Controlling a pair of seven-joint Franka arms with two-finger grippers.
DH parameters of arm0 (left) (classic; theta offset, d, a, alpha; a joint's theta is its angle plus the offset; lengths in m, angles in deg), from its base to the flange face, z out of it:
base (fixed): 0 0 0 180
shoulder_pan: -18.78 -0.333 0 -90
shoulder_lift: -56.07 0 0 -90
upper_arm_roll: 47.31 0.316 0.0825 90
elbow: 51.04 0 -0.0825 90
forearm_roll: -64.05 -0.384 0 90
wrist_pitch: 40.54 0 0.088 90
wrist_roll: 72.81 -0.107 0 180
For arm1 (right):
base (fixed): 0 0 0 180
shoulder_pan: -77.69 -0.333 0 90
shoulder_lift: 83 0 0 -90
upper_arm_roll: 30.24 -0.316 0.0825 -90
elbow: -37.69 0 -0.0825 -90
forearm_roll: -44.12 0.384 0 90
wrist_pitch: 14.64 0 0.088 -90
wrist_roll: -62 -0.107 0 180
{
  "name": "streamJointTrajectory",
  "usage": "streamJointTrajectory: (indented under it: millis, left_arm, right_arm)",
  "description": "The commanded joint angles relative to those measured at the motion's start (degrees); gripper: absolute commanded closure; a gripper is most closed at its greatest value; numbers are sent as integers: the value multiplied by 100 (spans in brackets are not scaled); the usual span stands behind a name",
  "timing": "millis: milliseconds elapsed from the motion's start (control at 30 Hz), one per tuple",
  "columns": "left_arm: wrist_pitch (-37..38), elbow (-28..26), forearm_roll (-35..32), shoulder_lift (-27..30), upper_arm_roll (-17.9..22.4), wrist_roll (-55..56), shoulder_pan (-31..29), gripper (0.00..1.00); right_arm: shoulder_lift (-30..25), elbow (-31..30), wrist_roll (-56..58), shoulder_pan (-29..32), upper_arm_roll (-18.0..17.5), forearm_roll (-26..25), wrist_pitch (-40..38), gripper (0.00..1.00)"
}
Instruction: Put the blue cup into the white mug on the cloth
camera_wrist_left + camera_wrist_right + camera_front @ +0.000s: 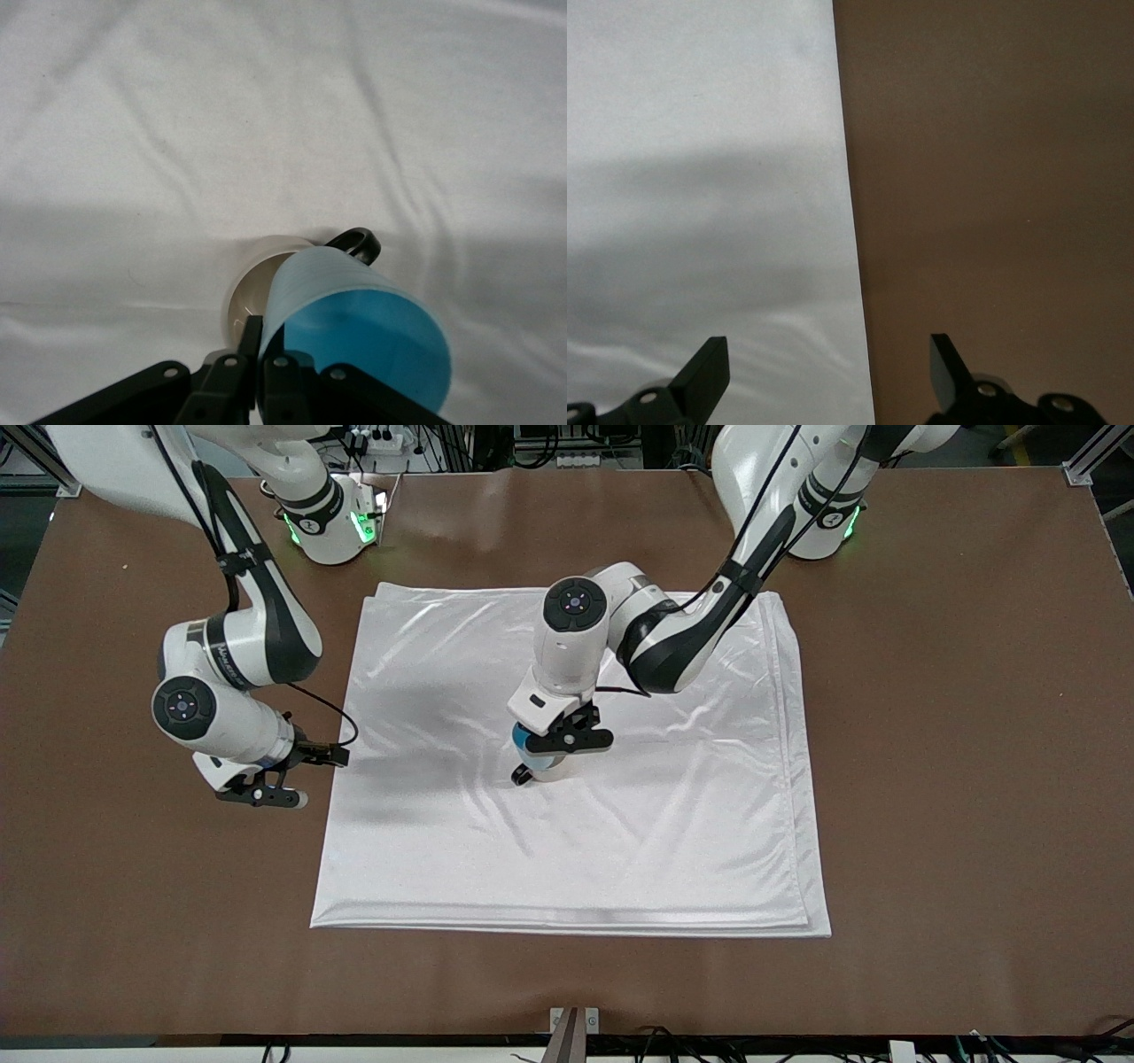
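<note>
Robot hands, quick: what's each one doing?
Left gripper: shut on the blue cup, over the white mug.
Right gripper: open, holding nothing, over the cloth edge.

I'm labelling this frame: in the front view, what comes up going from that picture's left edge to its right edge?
Right gripper over the table → cloth edge → left gripper holding the blue cup over the white mug → cloth → bare table.

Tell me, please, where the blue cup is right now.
The blue cup is held in the left gripper, tilted over the white mug mid-cloth.
</note>
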Motion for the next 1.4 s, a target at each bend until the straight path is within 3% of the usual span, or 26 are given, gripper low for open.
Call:
streamJointTrajectory:
  millis: [0,400,500,533,567,600,633,900,1000,1200,1367]
  left_arm:
    - [2,111,-194,-48,66,179,76,100]
    - [11,5,-194,-65,66,266,67,100]
    - [20,5,-203,-65,66,311,58,89]
    - [20,5,-203,-65,66,311,58,78]
    - [29,5,-203,-65,66,311,58,52]
    - [29,5,-203,-65,75,311,67,4]
    - [38,-3,-212,-65,75,319,76,0]
    - [55,23,-203,5,75,346,58,0]
    - [64,32,-194,40,75,354,41,0]
    - [301,67,-194,224,75,346,-3,0]
    - [600,67,-194,575,75,337,-258,0]
  right_arm:
    - [-506,-150,253,189,-69,-74,-411,0]
    - [-884,570,1027,497,-77,-48,-1720,0]
    - [-911,1044,1027,488,-95,-30,-2291,0]
    - [-911,1228,1036,488,-104,-13,-2485,0]
    - [-902,1387,1036,497,-104,-4,-2643,0]
    - [-902,1510,1036,497,-104,-4,-2766,0]
    - [-910,1642,1036,488,-104,-4,-2881,0]
    - [-1103,2452,1352,497,-95,14,-3567,0]
    - [-1253,2496,1484,505,-78,118,-3576,0]
    - [-1569,2496,1581,725,-69,865,-3419,0]
    - [-1851,2461,1581,743,-69,901,-3199,0]
